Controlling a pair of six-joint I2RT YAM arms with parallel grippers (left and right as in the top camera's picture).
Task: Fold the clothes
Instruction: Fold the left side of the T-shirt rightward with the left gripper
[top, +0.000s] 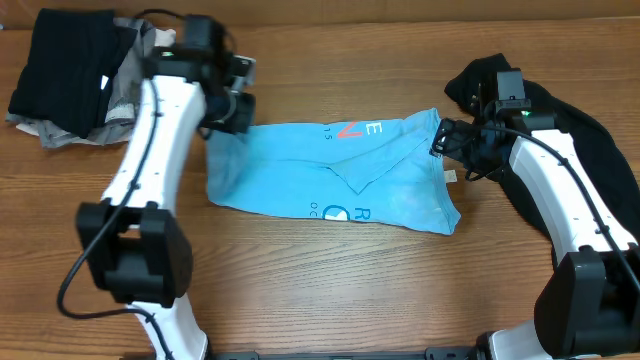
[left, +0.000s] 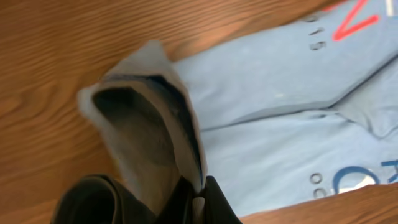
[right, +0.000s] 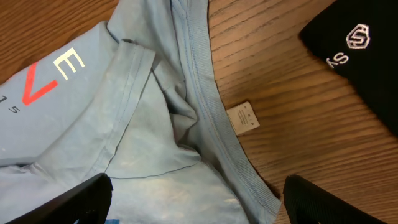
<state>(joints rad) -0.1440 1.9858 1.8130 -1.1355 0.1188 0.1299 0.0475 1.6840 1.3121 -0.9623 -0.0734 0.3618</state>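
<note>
Overhead: left jaws clamp the blue shirt (top: 340, 170) edge, raised between them for folding, while right jaws gape above the collar (right: 208, 118), holding nothing.

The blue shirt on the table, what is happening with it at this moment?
Two robot arms are working on the blue shirt, spread across the wooden table. The left gripper pinches the shirt's edge at one end and holds it lifted off the wood. The right gripper is open over the collar at the other end, gripping nothing. A black garment lies beside that gripper; a pile of clothes sits in the far corner.
</note>
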